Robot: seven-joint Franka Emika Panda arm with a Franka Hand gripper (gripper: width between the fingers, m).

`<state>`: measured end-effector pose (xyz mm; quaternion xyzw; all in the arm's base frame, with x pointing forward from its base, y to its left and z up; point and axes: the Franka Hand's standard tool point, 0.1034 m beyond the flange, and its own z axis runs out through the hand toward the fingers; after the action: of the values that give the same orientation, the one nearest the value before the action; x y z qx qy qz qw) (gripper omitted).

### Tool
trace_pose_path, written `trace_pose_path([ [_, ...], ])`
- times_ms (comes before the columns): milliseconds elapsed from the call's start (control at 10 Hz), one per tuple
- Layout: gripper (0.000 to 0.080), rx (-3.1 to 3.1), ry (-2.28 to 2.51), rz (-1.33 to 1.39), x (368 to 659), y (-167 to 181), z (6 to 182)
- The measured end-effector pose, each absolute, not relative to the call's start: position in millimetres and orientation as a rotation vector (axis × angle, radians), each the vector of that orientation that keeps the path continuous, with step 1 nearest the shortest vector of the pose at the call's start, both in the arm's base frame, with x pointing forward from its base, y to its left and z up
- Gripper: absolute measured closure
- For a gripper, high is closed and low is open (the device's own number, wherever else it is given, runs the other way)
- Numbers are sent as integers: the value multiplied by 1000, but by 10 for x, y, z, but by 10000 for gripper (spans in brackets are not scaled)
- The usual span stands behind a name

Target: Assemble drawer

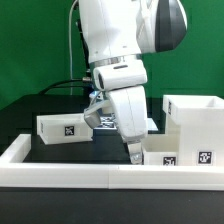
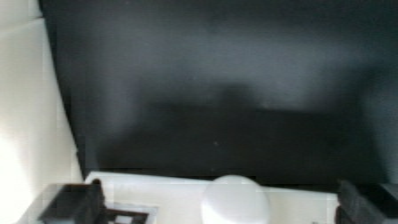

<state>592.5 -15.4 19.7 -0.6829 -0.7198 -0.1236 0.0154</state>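
Note:
In the exterior view my gripper (image 1: 133, 152) points down at the left end of a small white tray box (image 1: 165, 155) with square tags, just behind the front wall. The tall white casing (image 1: 196, 122) stands right behind this box at the right. A second tray box (image 1: 64, 128) with a tag lies at the left on the black table. In the wrist view my gripper (image 2: 221, 205) is open. Its dark fingers (image 2: 71, 205) stand on either side of the white tray box (image 2: 169, 192), which carries a rounded white knob (image 2: 235, 196). I cannot tell whether the fingers touch the box.
A long low white border wall (image 1: 80, 172) runs along the front of the black table (image 1: 40, 150) and turns back at the left. It shows as a white band in the wrist view (image 2: 27, 120). Cables (image 1: 75, 85) hang behind the arm.

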Motion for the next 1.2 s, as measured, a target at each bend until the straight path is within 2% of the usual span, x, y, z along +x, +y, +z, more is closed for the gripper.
trace_pose_path([
  [200,151,-2122,-2245,-384,5919,-126,191],
  [1000,151,-2099,-2284,-350,5897,345,177],
  [1200,151,-2115,-2268,-350,5896,346,174],
])
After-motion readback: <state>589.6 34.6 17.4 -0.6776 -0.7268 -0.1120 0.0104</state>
